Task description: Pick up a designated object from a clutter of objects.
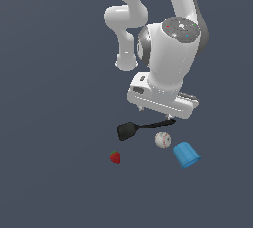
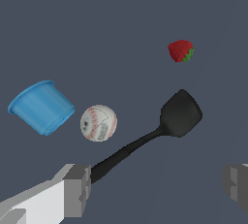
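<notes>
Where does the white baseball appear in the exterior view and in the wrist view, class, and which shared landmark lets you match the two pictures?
Exterior view: the baseball lies below the arm, between the black spatula and the blue cup.
Wrist view: the baseball sits close beside the blue cup, just off the spatula's handle.
Shared landmark: the blue cup, the baseball's nearest neighbour in both views.

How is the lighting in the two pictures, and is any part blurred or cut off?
Exterior view: even light, sharp, no clear shadows under the ball or cup; bright sheen on the white arm. Wrist view: also sharp; the claw fingers are cut by the frame edges.
</notes>
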